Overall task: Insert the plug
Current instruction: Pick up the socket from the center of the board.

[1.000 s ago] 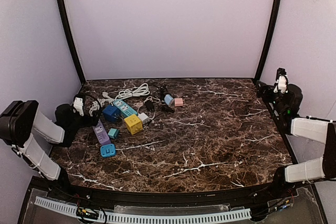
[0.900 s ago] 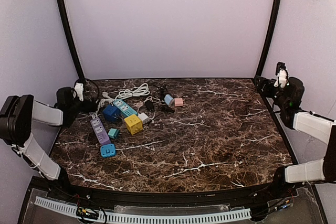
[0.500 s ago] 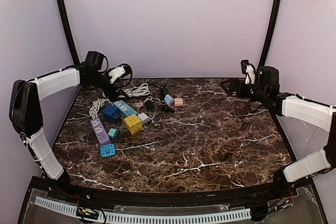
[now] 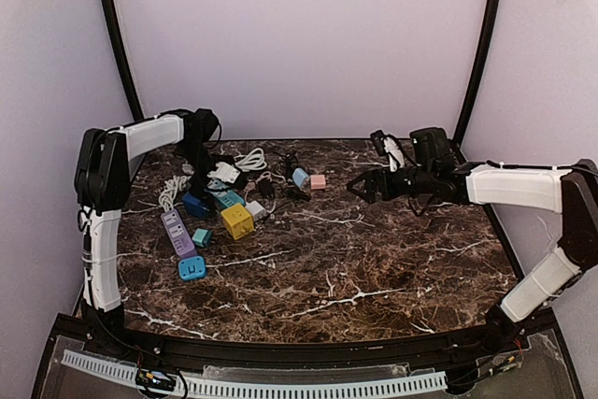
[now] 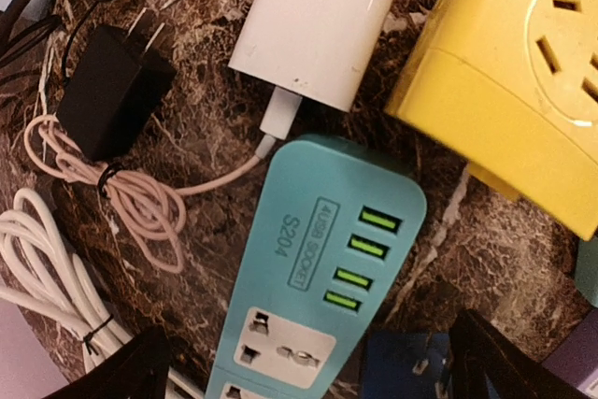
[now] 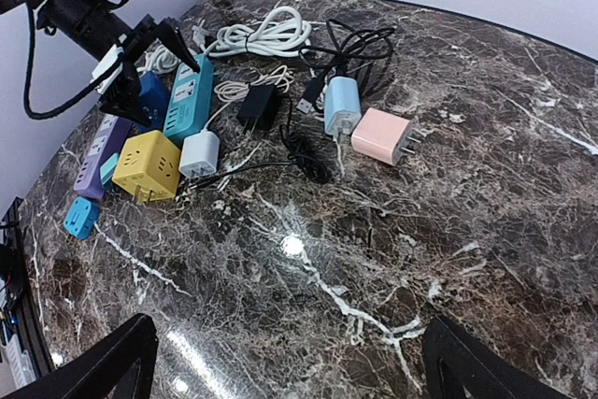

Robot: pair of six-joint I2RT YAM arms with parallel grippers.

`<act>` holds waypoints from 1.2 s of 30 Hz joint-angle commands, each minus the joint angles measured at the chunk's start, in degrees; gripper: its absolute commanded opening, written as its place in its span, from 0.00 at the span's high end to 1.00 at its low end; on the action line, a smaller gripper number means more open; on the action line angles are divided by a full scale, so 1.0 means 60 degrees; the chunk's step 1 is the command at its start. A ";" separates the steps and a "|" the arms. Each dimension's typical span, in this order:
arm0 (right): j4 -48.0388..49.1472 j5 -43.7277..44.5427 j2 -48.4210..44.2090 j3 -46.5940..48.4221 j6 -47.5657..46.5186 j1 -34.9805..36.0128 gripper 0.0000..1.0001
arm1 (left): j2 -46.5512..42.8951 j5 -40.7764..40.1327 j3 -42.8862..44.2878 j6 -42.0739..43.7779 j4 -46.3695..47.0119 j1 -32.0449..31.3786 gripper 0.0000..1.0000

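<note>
Right now the left gripper (image 5: 313, 366) hangs wide open and empty over the teal power strip (image 5: 318, 259), with the white plug (image 5: 313, 25) just beyond it. In this clutter a finger could snag the pink cord (image 5: 140, 203) or shove the strip. The right gripper (image 6: 294, 362) is wide too, holding nothing

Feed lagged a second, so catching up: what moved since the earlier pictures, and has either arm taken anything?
The left fingers swung from the table's left edge up and inward, now above the teal power strip. The right fingers reached from the right edge toward the centre. Both open, nothing held. The yellow socket cube and the other items lie as before.
</note>
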 commanded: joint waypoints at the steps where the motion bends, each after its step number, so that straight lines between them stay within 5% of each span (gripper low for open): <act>1: -0.0010 -0.0281 0.0370 0.0377 -0.0330 0.0241 0.01 | 0.0652 -0.0695 0.0232 0.0859 0.0314 -0.0092 0.07; 10: 0.0064 -0.0580 0.0956 0.0530 -0.0050 0.0367 0.01 | 0.1687 -0.1043 0.0791 0.0672 -0.0155 -0.0184 0.22; 12: 0.0049 -0.0603 0.0978 0.0574 -0.0016 0.0406 0.01 | 0.1750 -0.1118 0.0825 0.0591 -0.0656 -0.0211 0.32; 18: 0.0045 -0.0389 0.0784 0.0652 0.0025 0.0499 0.01 | 0.1439 -0.0955 0.0912 0.0031 -0.1859 -0.0200 0.92; 19: 0.0046 -0.0375 0.0730 0.0696 0.0057 0.0514 0.01 | 0.1355 -0.0873 0.0922 -0.0142 -0.1733 -0.0198 0.96; 29: -0.0564 0.0968 0.0070 0.1481 0.0863 0.0857 0.01 | -0.1235 -0.0655 0.1148 -0.4697 0.1475 -0.0196 1.00; 36: -0.0023 0.1383 0.0104 0.2286 0.4646 0.1033 0.06 | -0.3441 -0.1185 0.0923 -0.6596 0.1142 -0.0666 1.00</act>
